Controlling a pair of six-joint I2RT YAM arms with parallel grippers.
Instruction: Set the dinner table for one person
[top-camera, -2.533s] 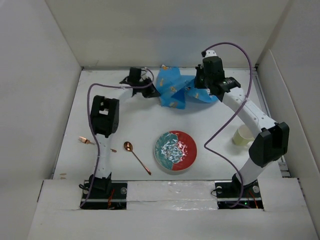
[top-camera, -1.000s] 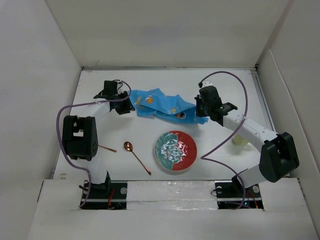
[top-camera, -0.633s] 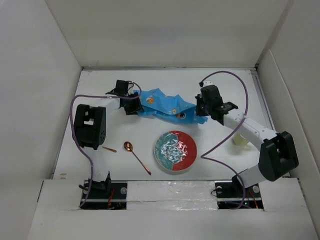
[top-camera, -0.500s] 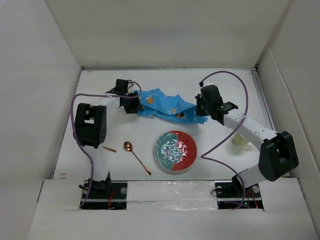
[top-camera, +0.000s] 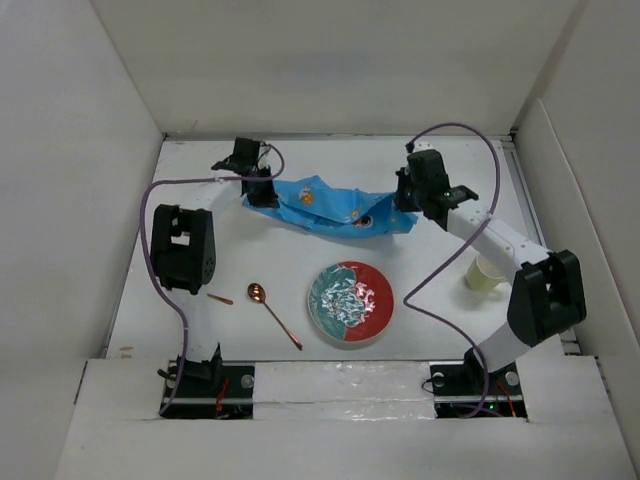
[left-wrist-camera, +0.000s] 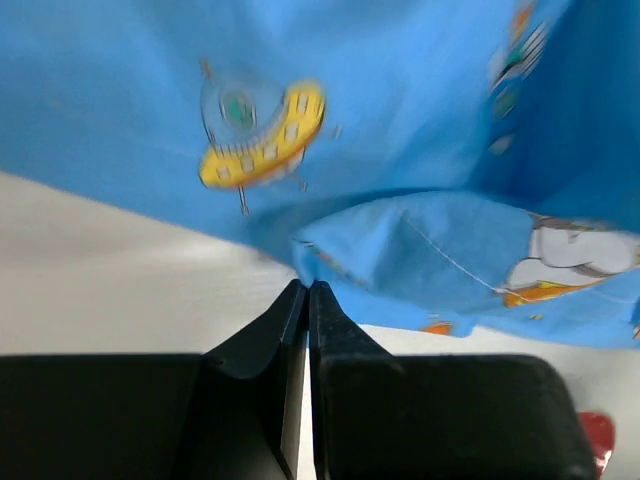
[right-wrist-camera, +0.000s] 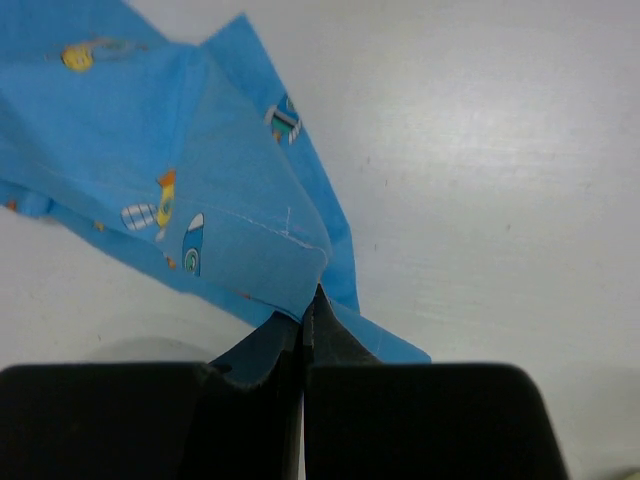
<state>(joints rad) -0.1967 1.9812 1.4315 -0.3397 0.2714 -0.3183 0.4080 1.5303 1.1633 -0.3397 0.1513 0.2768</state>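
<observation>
A blue patterned cloth mat (top-camera: 330, 207) is held slack and folded between my two grippers over the far part of the white dinner table (top-camera: 300, 270). My left gripper (top-camera: 262, 192) is shut on the mat's left end; in the left wrist view (left-wrist-camera: 307, 290) the closed jaws pinch a fold of the cloth (left-wrist-camera: 400, 200). My right gripper (top-camera: 403, 200) is shut on the mat's right end; in the right wrist view (right-wrist-camera: 310, 300) the closed jaws pinch the blue cloth (right-wrist-camera: 200, 200). A red and teal plate (top-camera: 350, 301) lies near the front centre.
A copper spoon (top-camera: 273, 313) lies left of the plate. A copper fork handle (top-camera: 219, 298) shows beside the left arm. A pale cup (top-camera: 486, 272) stands at the right, partly behind the right arm. White walls border the table.
Both grippers have moved toward the near side with the mat, and it is now pulled straighter between them. Plate, spoon and cup have not moved.
</observation>
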